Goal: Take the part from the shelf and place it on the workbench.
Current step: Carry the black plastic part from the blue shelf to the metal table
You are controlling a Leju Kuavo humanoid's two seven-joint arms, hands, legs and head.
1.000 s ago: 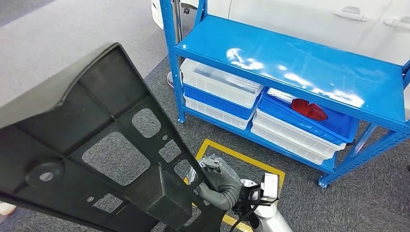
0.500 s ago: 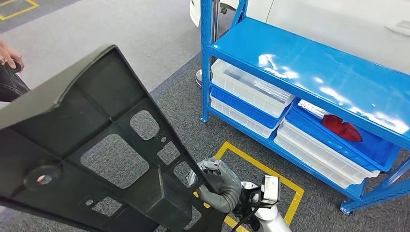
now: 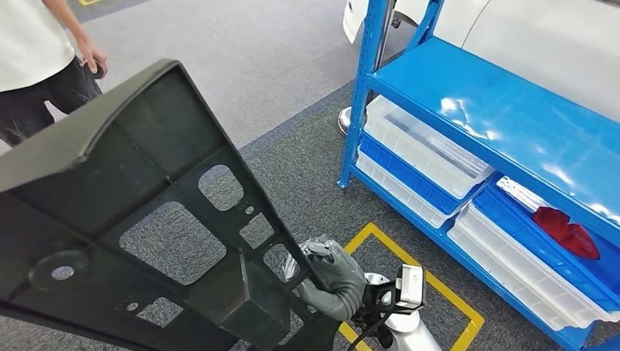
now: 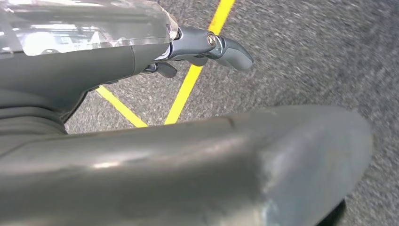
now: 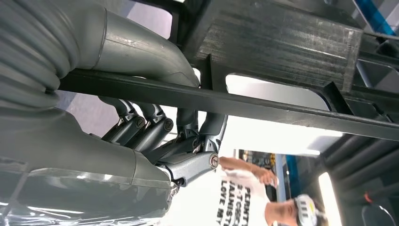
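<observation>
A large black plastic part point(image 3: 131, 183), ribbed and with cut-outs, is held up tilted at the left of the head view. My right hand point(image 3: 333, 278) grips its lower right edge. In the right wrist view my right hand point(image 5: 155, 132) has its fingers and thumb wrapped around a rib of the part point(image 5: 282, 42). In the left wrist view my left hand point(image 4: 141, 56) hangs over the carpet; its fingers point(image 4: 221, 44) lie apart from the thick thumb point(image 4: 188, 165), with nothing between them.
The blue shelf point(image 3: 512, 117) stands at the right with white bins point(image 3: 417, 142) and a red item point(image 3: 570, 234) on its lower level. A yellow floor square point(image 3: 439, 285) lies beside it. A person point(image 3: 36, 66) stands at the upper left on grey carpet.
The camera has turned left: the shelf has slid toward the right edge and a person has come into view at upper left. The part and my right hand keep their place.
</observation>
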